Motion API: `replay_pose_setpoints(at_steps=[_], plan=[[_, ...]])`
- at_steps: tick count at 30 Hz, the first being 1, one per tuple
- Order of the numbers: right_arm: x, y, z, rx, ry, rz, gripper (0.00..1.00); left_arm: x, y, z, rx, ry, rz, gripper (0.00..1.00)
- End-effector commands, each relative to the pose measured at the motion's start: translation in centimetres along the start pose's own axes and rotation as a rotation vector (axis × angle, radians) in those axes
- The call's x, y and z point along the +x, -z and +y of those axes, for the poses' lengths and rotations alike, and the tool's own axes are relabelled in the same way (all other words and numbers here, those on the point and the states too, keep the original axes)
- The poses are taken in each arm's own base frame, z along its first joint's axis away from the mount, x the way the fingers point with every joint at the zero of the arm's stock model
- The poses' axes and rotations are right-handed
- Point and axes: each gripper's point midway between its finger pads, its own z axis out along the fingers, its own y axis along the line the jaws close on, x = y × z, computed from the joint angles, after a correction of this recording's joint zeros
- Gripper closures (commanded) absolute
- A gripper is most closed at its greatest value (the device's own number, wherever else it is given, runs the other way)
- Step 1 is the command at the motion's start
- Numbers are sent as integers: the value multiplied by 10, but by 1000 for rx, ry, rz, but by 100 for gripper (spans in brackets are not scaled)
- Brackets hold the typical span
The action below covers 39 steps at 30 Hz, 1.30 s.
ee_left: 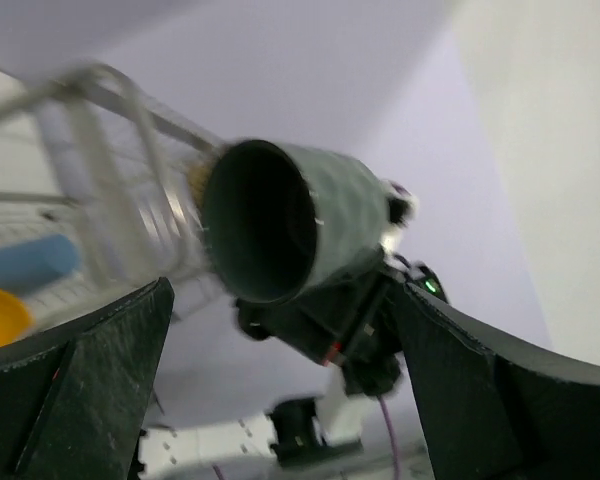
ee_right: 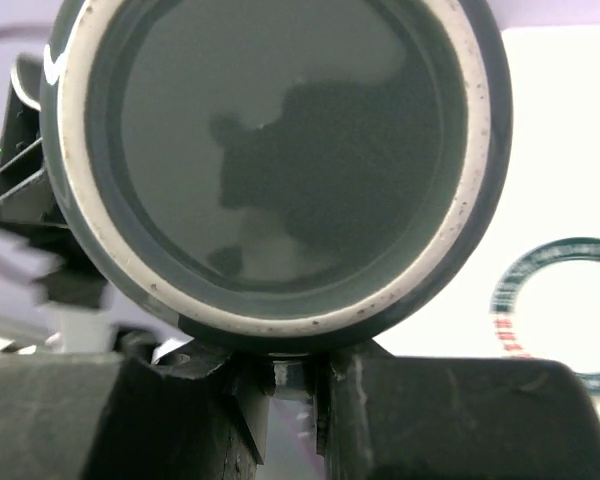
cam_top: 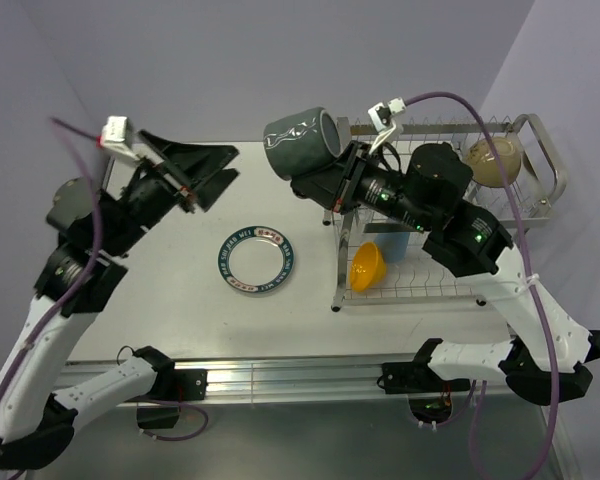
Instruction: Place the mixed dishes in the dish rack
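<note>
Mug (cam_top: pixel 302 143) held on its side in the air, just left of the rack (cam_top: pixel 540 150), right claw (cam_top: pixel 325 180) clenched on it. Left claw (cam_top: pixel 202 170) spread wide, empty. Plate (cam_top: pixel 258 260) flat on desk (cam_top: pixel 150 300).

Mug (cam_top: pixel 302 143): dark grey-green outside w/ white squiggles, dark inside. Its base has an off-white ring w/ dark specks round a grey centre. Plate (cam_top: pixel 258 260): white middle, teal rim w/ white lettering & a few red bits. Small bowl (cam_top: pixel 368 267): bright orange. Tumbler (cam_top: pixel 393 245): light blue. Other bowl (cam_top: pixel 495 160): beige w/ faint darker marks. Rack (cam_top: pixel 540 135): silver wire & tube. Table (cam_top: pixel 160 290): v. pale grey, nr white. Walls: pale lilac. Left gripper (cam_top: pixel 230 163) & right gripper (ee_right: pixel 290 385): black, left w/ tiny red marks. Arms (cam_top: pixel 40 340): black joints, white lower links, green lights on right one. Cables (cam_top: pixel 540 290): purple.
</note>
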Motion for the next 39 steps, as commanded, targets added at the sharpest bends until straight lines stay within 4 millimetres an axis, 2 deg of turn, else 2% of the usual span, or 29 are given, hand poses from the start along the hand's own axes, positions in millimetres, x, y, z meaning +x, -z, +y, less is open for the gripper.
replay_pose_setpoints(at_steps=[1, 2, 3, 4, 8, 9, 10, 12, 13, 21, 25, 27, 31, 39], plan=[[-76, 49, 35, 5, 151, -263, 100, -51, 55, 55, -391, -90, -326, 1], [-81, 52, 29, 46, 169, -272, 100, -57, 62, 70, -459, -107, -364, 1], [-87, 57, 23, 95, 217, -286, 100, -54, 64, 83, -511, -114, -350, 1], [-92, 63, 17, 152, 240, -284, 100, -45, 70, 107, -603, -115, -310, 1], [-116, 85, -23, 429, 334, -348, 100, -11, 63, 185, -848, -99, -113, 3], [-120, 91, -29, 475, 364, -352, 100, -3, 63, 196, -874, -85, -75, 3], [-121, 95, -37, 520, 382, -345, 100, 5, 67, 215, -918, -78, -48, 3], [-128, 105, -53, 622, 420, -367, 100, 12, 64, 227, -921, -70, -22, 3], [-130, 109, -64, 672, 430, -367, 100, 17, 67, 240, -940, -71, -8, 4], [-137, 134, -127, 886, 505, -366, 100, 22, 78, 284, -1059, -141, 47, 4], [-128, 135, -164, 940, 508, -318, 100, 28, 81, 298, -1080, -146, 78, 3], [-125, 143, -181, 986, 492, -314, 100, 31, 85, 309, -1116, -143, 101, 3], [-122, 145, -194, 1005, 476, -309, 100, 34, 91, 323, -1162, -139, 130, 3], [-119, 146, -208, 1032, 448, -292, 100, 37, 93, 338, -1184, -120, 166, 4]])
